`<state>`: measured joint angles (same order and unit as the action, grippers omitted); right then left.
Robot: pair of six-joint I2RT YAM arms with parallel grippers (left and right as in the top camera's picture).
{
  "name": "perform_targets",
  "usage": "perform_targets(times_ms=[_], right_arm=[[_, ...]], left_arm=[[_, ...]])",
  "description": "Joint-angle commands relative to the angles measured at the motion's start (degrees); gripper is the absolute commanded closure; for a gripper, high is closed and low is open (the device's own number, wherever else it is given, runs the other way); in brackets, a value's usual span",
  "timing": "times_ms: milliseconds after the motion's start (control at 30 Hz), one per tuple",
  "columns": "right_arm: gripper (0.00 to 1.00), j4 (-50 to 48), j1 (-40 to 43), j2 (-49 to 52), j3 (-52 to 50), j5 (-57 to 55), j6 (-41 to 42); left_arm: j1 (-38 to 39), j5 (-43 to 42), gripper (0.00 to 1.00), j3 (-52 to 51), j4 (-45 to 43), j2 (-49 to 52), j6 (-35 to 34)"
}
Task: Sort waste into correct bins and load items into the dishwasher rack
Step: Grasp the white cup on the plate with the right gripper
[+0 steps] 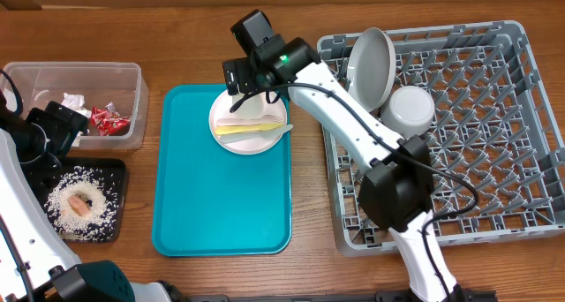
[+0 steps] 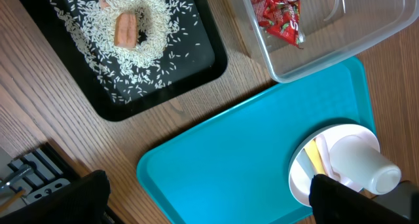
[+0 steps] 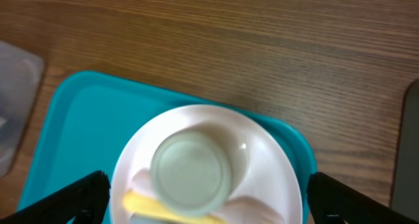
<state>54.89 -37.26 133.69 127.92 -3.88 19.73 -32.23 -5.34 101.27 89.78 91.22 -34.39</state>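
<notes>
Overhead: rice in black tray, wrappers in tub

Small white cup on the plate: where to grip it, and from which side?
Grip the small white cup across its round wall, coming straight down: it stands on the pinkish-white plate with flat utensils beside its base, likely crowding a side approach. The open right gripper hangs above it.

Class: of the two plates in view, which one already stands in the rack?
The grey plate, leaning on edge in the rack beside the white bowl; the pinkish-white plate lies flat on the teal tray.
</notes>
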Motion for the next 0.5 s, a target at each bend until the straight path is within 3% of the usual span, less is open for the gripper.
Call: perform_targets(times_ms=[0,467], right_arm=[[0.0,-2.0,-0.1,2.6,0.3,-2.8,0.4],[0.0,-6.7,-2.7,4.0,-2.5,-5.1,-0.5]], left_arm=[[0.4,0.0,0.0,-0.5,-0.1,-0.2,-0.5],[0.4,0.0,0.0,-0.5,-0.1,-0.2,-0.5]])
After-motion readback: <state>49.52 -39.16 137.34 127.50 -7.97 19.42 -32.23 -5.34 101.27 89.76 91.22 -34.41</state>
